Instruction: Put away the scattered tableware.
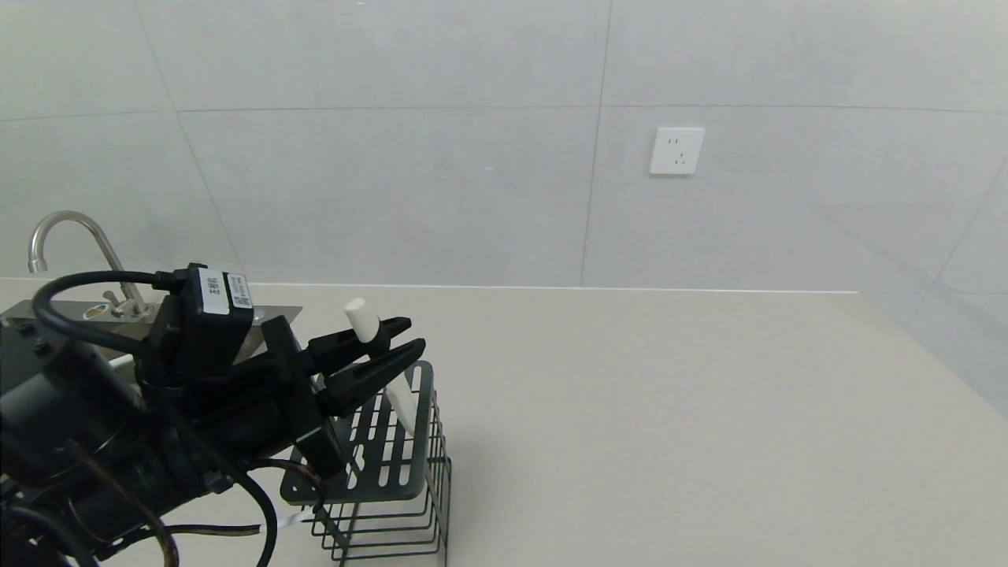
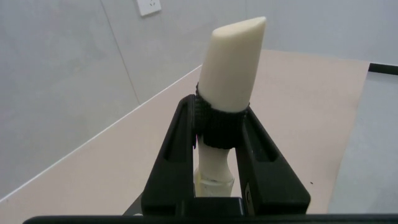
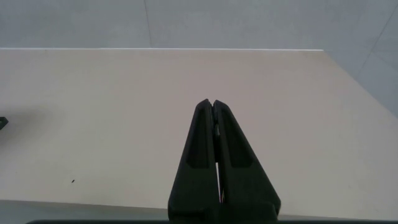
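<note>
- Noted left hand (image 1: 398, 339) clenched around a cream-white, blunt-ended, plastic-looking utensil (image 1: 361, 316), gripped about mid-length and tilted, upper end poking out beyond the fingers (image 2: 180, 134).
- Confirmed from the left wrist view: same utensil (image 2: 233, 62) pinched squarely between both pads, no slack visible.
- Placed in the head view directly above a black cutlery rack of slotted sheet metal and wire (image 1: 394, 465). Lower end of the utensil reaching the rack's top edge, possibly already inside. Cannot tell from this angle whether touching.
- Found the cutlery rack standing on the pale beige worktop (image 1: 669, 409), near a curved steel tap (image 1: 71, 228) on the robot's left.
- Logged right hand (image 3: 213, 106) pressed fully closed on nothing, held over bare worktop.
- Judged step in hand: dropping the held utensil into the cutlery rack, placement nearly done.
- Next move likely calls for: lowering a little further until the tip sits inside a compartment, then easing the grip off and lifting straight clear without snagging the wires.
</note>
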Motion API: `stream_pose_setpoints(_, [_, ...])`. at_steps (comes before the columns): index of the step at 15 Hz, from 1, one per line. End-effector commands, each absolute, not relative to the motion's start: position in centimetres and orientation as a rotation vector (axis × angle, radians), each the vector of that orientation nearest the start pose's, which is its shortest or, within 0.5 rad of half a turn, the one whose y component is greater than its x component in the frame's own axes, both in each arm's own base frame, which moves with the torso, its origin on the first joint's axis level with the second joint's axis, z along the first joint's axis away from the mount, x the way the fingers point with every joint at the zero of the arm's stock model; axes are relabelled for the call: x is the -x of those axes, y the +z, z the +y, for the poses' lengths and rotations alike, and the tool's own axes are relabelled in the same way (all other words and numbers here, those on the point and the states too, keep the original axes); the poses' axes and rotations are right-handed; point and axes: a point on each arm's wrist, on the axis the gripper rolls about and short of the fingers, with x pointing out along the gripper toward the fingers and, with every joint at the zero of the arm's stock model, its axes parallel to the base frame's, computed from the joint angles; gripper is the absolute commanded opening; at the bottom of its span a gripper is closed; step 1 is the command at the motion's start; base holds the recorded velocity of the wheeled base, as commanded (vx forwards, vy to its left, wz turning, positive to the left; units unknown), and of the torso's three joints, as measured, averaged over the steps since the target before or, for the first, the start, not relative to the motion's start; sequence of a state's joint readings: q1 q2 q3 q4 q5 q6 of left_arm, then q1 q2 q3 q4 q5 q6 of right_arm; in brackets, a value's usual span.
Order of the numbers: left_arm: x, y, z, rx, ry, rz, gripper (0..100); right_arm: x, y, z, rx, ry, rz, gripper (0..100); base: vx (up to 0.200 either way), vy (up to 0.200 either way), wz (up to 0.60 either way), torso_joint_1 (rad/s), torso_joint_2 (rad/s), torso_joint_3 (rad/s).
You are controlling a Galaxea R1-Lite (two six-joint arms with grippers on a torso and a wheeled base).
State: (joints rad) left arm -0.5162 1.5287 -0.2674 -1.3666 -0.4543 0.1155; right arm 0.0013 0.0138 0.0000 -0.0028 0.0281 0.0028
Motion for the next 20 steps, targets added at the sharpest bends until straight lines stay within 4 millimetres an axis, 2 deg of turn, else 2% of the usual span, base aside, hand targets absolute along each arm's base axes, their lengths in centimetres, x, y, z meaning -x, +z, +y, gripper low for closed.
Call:
stream_pose_setpoints(1, [-18.2, 16.4, -11.4, -0.104, -0.962, -0.154, 0, 2.2, 7.6, 0.1, -0.003, 0.029, 0.012, 0, 0.0, 0.0, 0.0, 0.0, 0.0, 0.0])
stream_pose_setpoints(7, [-18.0, 15.3, -11.4, -0.106, -0.967, -0.104, 0, 2.2, 7.6, 0.1, -0.003, 0.029, 0.012, 0, 0.0, 0.0, 0.0, 0.0, 0.0, 0.0])
stream_pose_setpoints(20, [-18.3, 14.2, -11.6, -0.111, -0.969, -0.068, 0, 2.2, 7.6, 0.1, -0.003, 0.031, 0.014, 0, 0.0, 0.0, 0.0, 0.0, 0.0, 0.0])
